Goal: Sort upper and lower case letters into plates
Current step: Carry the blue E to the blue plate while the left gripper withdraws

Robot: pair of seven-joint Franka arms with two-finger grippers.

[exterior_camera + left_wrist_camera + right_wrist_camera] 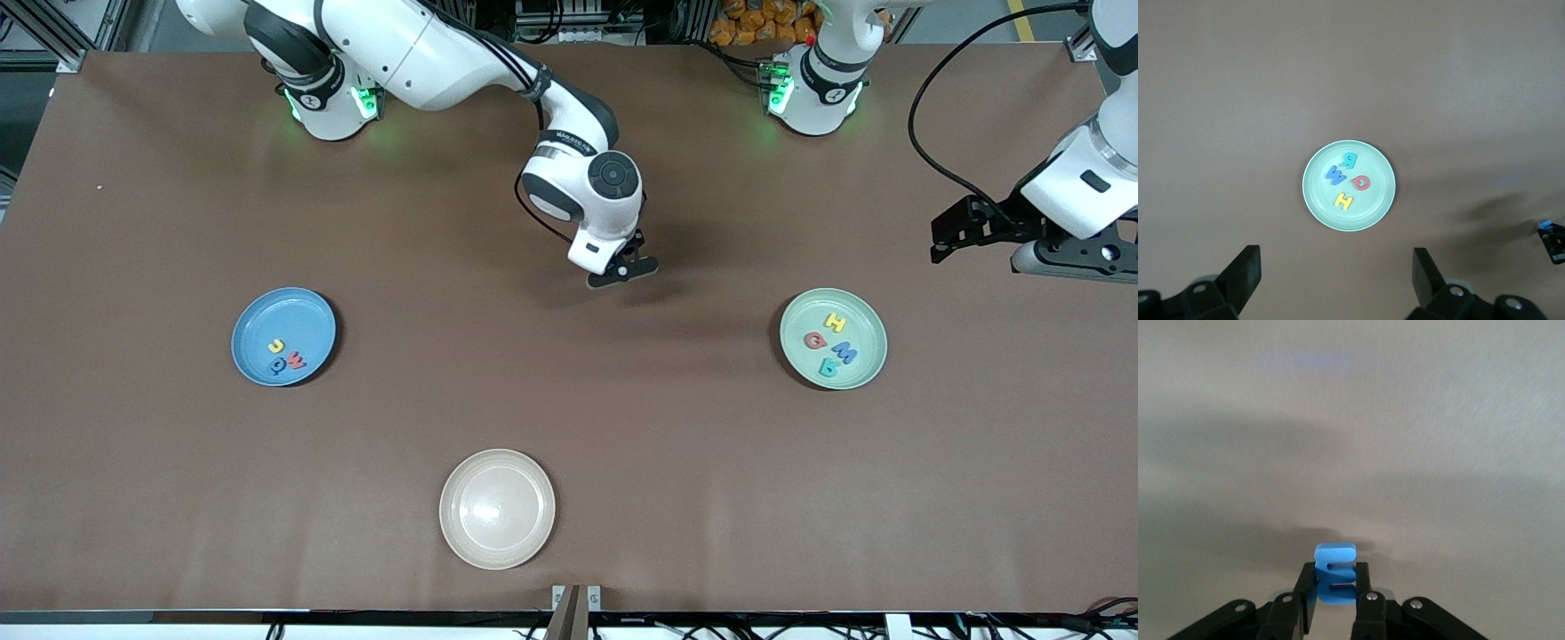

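1. Cream plate (497,508) sits nearest the front camera, with nothing in it; it takes no part in the sorting.
2. Farther up the table (569,418) lie the two task plates, level with each other and well apart. The blue plate (284,336) is toward the right arm's end and holds three letters (286,356): yellow, red and blue.
3. The green plate (833,338) is toward the left arm's end and holds four letters (830,344): a yellow H, a red one, a blue one and a teal one, all upper case as far as they can be read.
4. The right gripper (625,269) hangs low over bare table at mid-width, between the two plates and farther from the front camera than both. Its fingers (1307,595) are clenched on a small blue letter (1335,570), pinched across its middle with its top standing above the tips. It looks like a lower-case letter, though which one is hard to tell.
5. If so, the blue plate is its likely goal: sideways toward the right arm's end, then somewhat nearer the front camera. The right arm is the nearer arm for that plate.
6. The left gripper (951,233) waits high, released wide, at its own end of the table.
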